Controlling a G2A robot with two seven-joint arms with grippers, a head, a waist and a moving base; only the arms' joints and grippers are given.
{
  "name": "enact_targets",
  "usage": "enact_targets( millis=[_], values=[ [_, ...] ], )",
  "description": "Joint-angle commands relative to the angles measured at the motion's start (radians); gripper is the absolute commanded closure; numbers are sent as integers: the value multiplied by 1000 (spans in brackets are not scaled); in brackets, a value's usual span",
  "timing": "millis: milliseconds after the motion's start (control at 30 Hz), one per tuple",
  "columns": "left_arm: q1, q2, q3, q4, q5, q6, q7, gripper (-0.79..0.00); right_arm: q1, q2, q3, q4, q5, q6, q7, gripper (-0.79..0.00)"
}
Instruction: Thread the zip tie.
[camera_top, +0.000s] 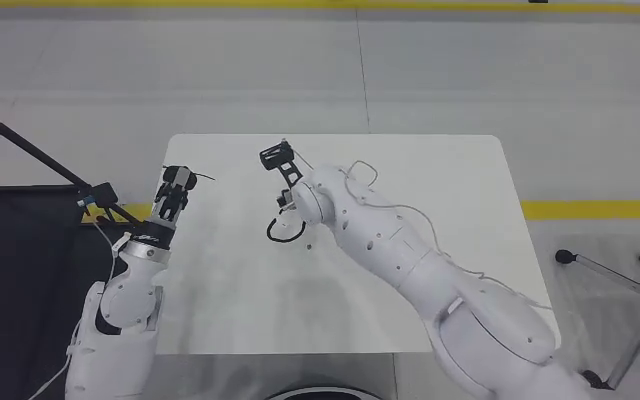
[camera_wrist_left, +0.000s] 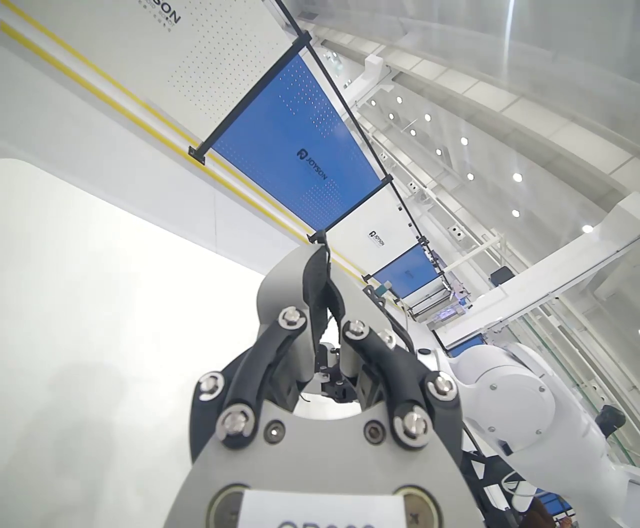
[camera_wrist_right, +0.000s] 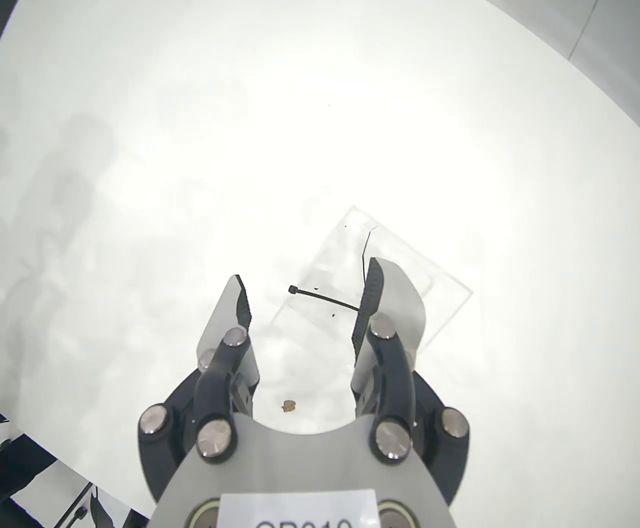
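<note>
My left gripper (camera_wrist_left: 324, 280) is raised off the table and shut on a thin black zip tie (camera_wrist_left: 327, 312), whose tip pokes out past the fingertips. From above, that gripper (camera_top: 176, 190) is near the table's left edge, with the tie's end (camera_top: 204, 178) sticking out to the right. My right gripper (camera_wrist_right: 306, 280) hangs open over a second black zip tie (camera_wrist_right: 320, 298) lying curved on a clear plastic sheet (camera_wrist_right: 440, 295). Part of its strap is hidden behind one finger (camera_wrist_right: 370, 295). In the top view the right gripper (camera_top: 277, 156) is over the table, a little left of its middle.
The white table (camera_top: 420, 290) is bare on its right half and front. A small brown speck (camera_wrist_right: 288, 406) lies below the right gripper. A black stand and dark cloth (camera_top: 40, 230) sit off the table's left side.
</note>
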Motion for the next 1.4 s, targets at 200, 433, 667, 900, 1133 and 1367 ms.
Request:
enact_targets(
  millis=[200,433,667,900,1133,1367],
  values=[
    [0,0,0,0,0,0,0,0,25,-58,-4,108,14,-29,7,-311],
    [0,0,0,0,0,0,0,0,38,-95,-1,180,13,-58,-5,-215],
    [0,0,0,0,0,0,0,0,45,-125,5,237,8,-78,-14,-163],
    [0,0,0,0,0,0,0,0,55,-147,14,280,0,-94,-26,-46],
    [0,0,0,0,0,0,0,0,68,-164,23,303,-20,-87,-35,0],
    [0,0,0,0,0,0,0,0,75,-174,33,312,-41,-85,-37,0]
  ],
)
